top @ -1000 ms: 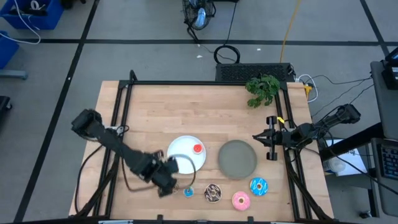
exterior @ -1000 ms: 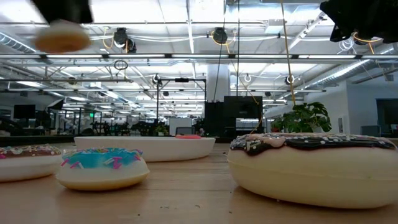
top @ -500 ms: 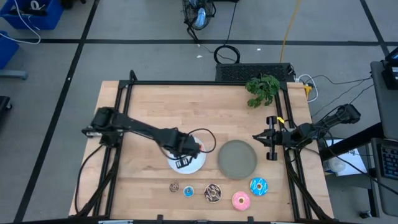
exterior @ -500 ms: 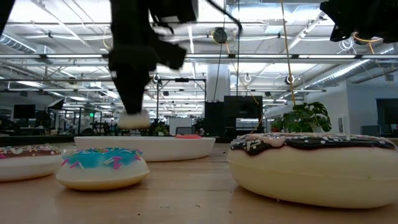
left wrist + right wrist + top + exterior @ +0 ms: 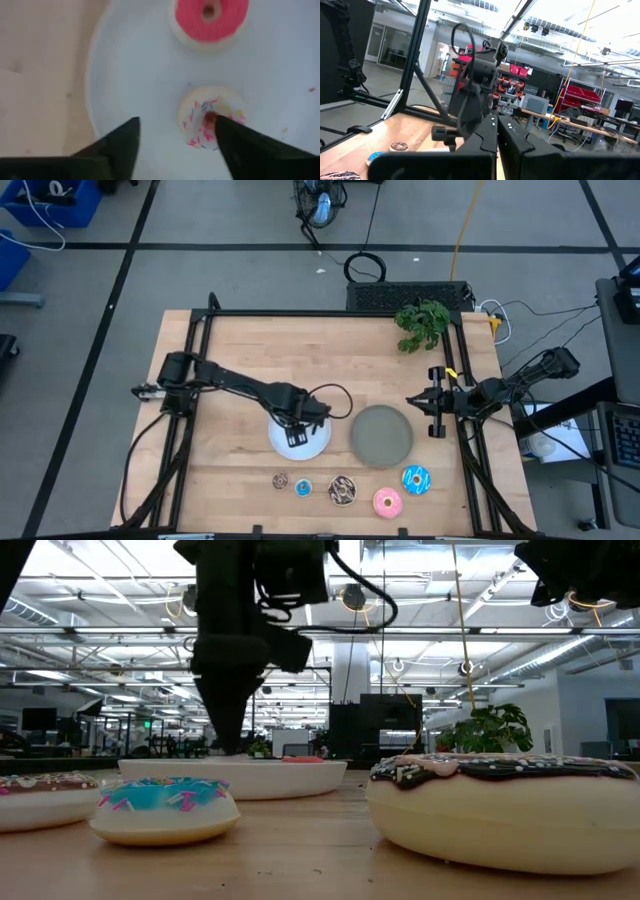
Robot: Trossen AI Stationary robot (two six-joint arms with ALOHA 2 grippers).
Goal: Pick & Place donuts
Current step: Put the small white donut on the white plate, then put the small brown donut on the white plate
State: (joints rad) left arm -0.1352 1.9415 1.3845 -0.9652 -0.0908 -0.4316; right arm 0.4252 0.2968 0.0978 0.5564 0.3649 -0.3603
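Grey plate (image 5: 381, 433) and potted plant (image 5: 423, 322) right of centre, left gripper (image 5: 175, 142) spread apart over white plate (image 5: 125, 75), pale pink sprinkled donut (image 5: 212, 120) lying beside red donut (image 5: 210, 17), right gripper (image 5: 497, 131) closed, idle at right edge.

white plate (image 5: 125, 80), red donut (image 5: 209, 17), pale sprinkled donut (image 5: 202, 120)

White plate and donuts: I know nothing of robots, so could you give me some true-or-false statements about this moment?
1. A red donut and a pale donut lie on the white plate. True.
2. The grey plate holds a donut. False: it holds none.
3. The left jaws stand open over the white plate. True.
4. Three donuts lie on the bare wood. False: five, in a row from the brown donut to the blue sprinkled donut.
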